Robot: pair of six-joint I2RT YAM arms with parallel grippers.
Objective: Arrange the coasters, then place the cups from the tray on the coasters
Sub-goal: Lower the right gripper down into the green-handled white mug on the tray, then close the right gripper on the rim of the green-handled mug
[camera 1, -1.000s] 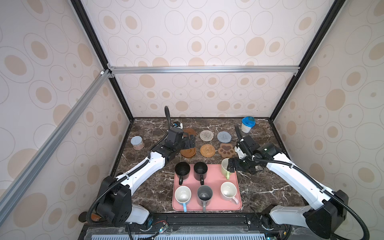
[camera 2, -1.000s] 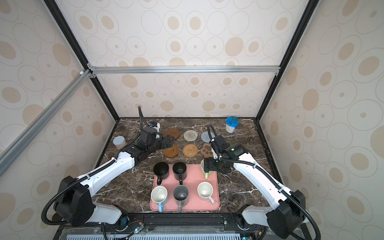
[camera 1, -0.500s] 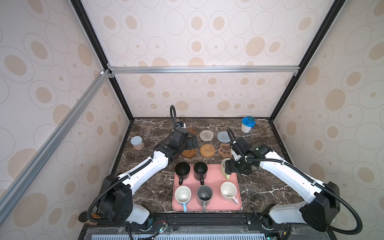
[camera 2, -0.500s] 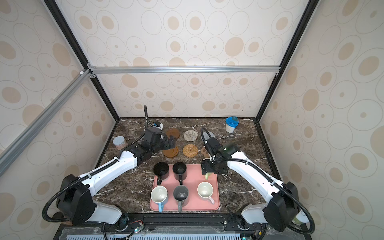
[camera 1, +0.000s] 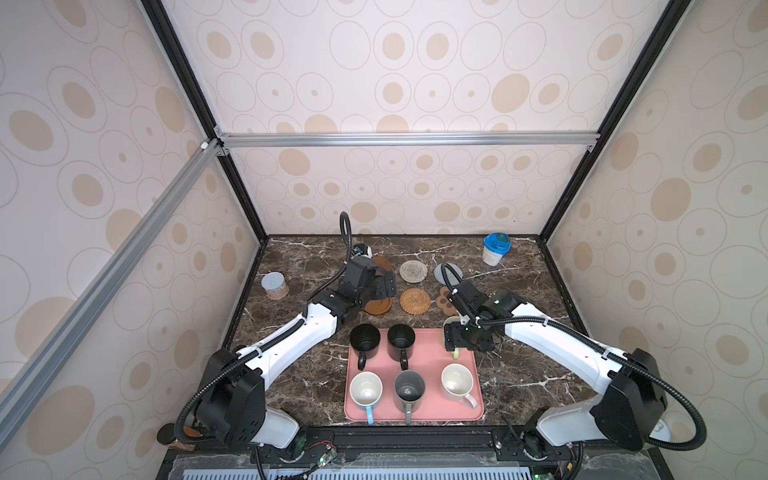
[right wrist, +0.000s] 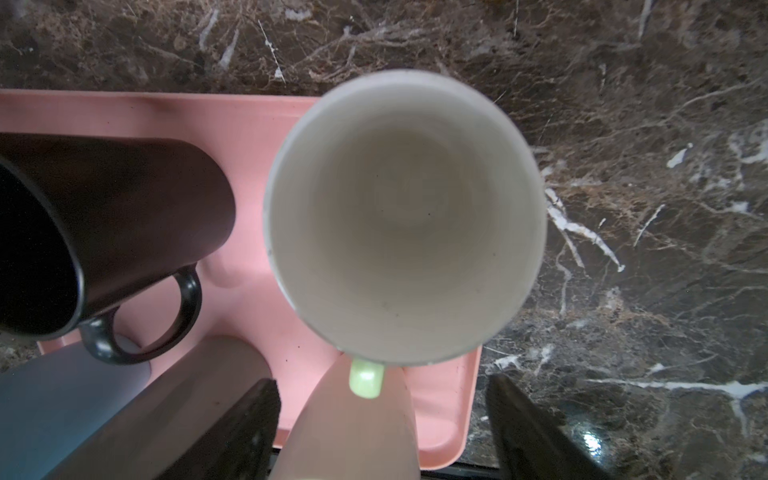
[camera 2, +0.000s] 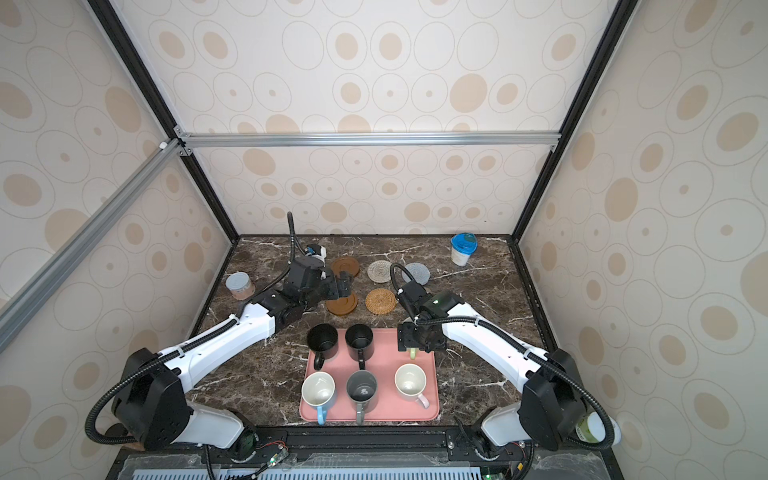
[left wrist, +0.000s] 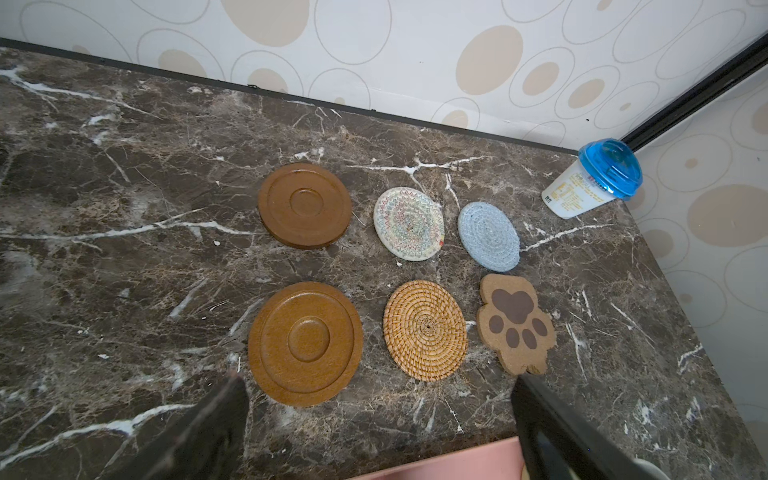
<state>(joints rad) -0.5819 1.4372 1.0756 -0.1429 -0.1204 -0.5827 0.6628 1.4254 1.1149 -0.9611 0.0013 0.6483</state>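
Six coasters lie in two rows at the back of the table: two brown discs (left wrist: 305, 205) (left wrist: 305, 343), a whitish woven one (left wrist: 408, 223), a grey-blue one (left wrist: 489, 236), a rattan round (left wrist: 424, 329) and a paw shape (left wrist: 515, 322). My left gripper (camera 1: 384, 286) (left wrist: 380, 386) hovers open over the brown discs. The pink tray (camera 1: 432, 353) holds two black cups (camera 1: 365, 338) (camera 1: 401, 336), a light blue (camera 1: 365, 390), a dark grey (camera 1: 409, 390) and a pale pink one (camera 1: 457, 380). The light green cup (right wrist: 405, 216) stands at the tray's back right corner. My right gripper (right wrist: 382, 388) (camera 1: 457, 338) is open above it, jaws either side of its handle (right wrist: 366, 378).
A blue-lidded white tub (camera 1: 494, 249) stands at the back right corner. A grey-lidded jar (camera 1: 274, 286) stands near the left wall. Enclosure walls close off the table's back and both sides. The black cup (right wrist: 116, 216) stands close to the green one.
My right gripper has moved left and toward the front, over the green cup's handle, and its jaws have narrowed a little. My left gripper has shifted slightly right.
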